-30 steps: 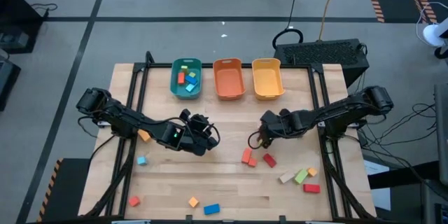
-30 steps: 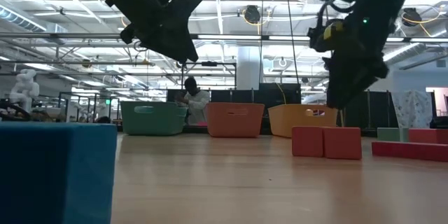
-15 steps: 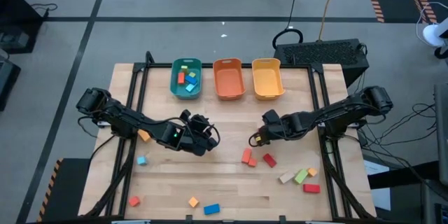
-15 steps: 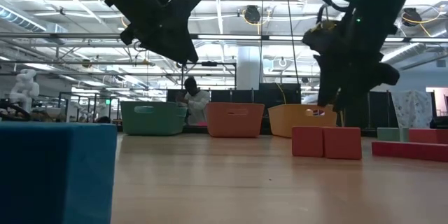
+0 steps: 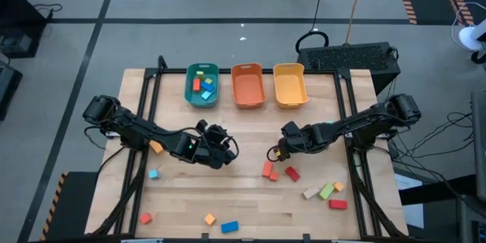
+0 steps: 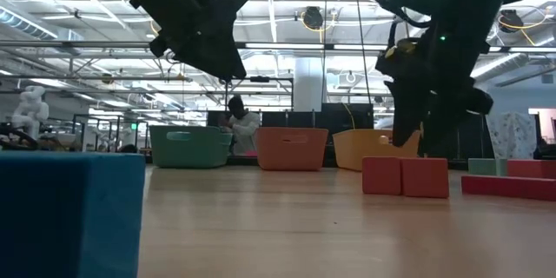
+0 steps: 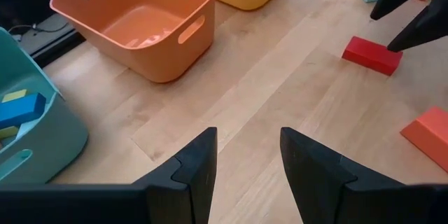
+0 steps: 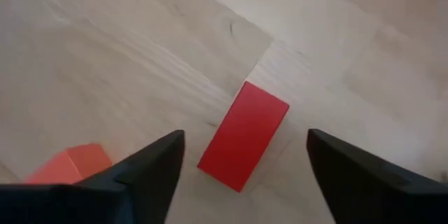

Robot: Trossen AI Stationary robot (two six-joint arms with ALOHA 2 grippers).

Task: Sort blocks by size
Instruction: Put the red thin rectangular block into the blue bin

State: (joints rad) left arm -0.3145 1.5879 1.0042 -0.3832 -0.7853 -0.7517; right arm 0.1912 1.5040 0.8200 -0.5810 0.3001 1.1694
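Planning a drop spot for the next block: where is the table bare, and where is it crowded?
Bare: the wood between the left gripper and right gripper, below the orange bin, and the near-edge strip between the blue block and the tan bar. Crowded: the red bar and its orange neighbour under the right gripper, and the right-corner cluster.

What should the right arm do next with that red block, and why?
Probably lower straight down and close on the red block. The right gripper hangs above it with jaws open, one on each side, not yet touching it, and the block lies flat on the table.
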